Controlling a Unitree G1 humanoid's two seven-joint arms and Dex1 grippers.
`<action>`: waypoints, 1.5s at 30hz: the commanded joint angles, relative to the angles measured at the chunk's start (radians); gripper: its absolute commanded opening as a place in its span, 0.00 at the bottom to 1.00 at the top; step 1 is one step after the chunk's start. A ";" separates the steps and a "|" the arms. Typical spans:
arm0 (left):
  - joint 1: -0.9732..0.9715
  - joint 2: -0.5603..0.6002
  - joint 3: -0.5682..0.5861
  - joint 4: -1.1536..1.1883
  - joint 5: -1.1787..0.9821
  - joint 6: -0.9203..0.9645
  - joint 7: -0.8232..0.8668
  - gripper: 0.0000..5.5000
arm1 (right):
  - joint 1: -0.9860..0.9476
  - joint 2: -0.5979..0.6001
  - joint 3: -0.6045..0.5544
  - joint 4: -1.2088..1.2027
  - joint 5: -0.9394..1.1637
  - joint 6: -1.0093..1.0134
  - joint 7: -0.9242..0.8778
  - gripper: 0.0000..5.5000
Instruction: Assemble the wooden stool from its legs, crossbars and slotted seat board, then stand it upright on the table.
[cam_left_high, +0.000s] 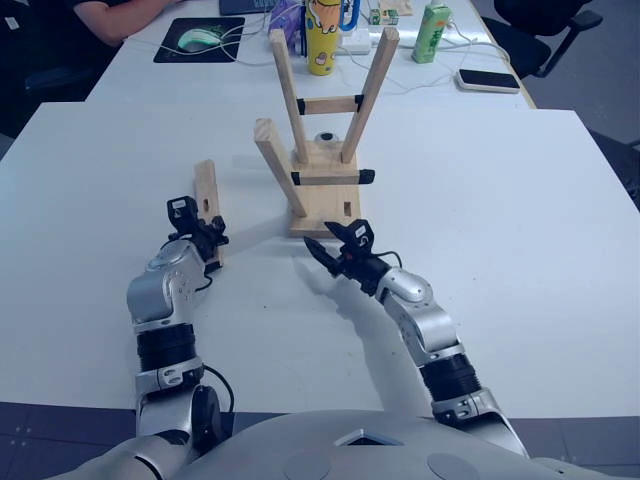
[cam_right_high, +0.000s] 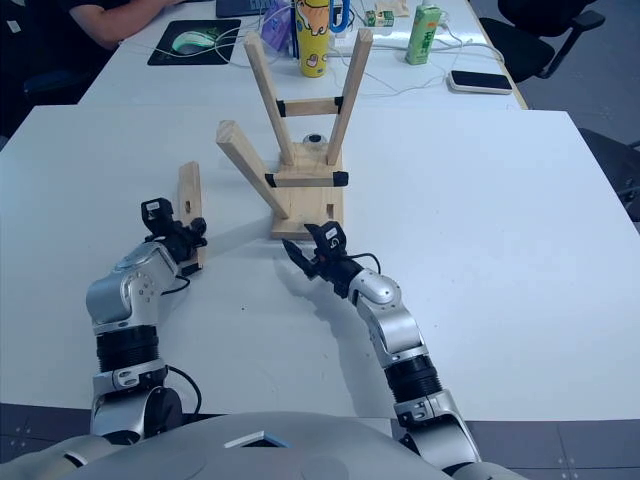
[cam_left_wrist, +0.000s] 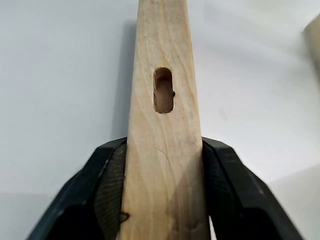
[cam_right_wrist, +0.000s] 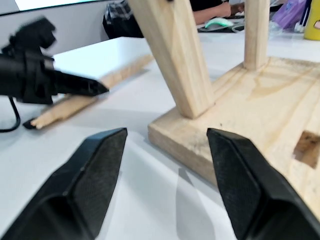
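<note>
Wooden loose leg (cam_left_high: 207, 193) pinched by left gripper (cam_left_high: 209, 238); right gripper (cam_left_high: 322, 237) spread beside seat board (cam_left_high: 325, 208).

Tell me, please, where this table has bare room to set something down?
Widest bare patch: table right of the seat board, to its edge. The far-left corner beyond the loose leg is also free. Crowded between left gripper, right gripper and seat board.

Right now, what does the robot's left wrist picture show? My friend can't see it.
The left hand squeezes a pale wooden stool leg between its two black fingers. The leg has an oval slot cut into it, and a white table lies behind it.
</note>
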 joint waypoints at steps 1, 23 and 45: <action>-0.106 0.084 0.056 -0.035 -0.018 -0.271 -0.060 0.37 | 0.003 -0.063 -0.004 -0.034 0.019 0.024 0.073 0.54; -0.095 0.340 -0.275 -0.517 -0.596 -0.048 -0.588 0.37 | -0.022 -0.374 -0.272 -0.152 0.630 0.512 0.581 0.67; -0.019 0.482 -0.478 -0.243 -0.524 -0.016 -1.032 0.37 | -0.232 -0.510 -0.389 -0.144 0.887 0.818 0.643 0.93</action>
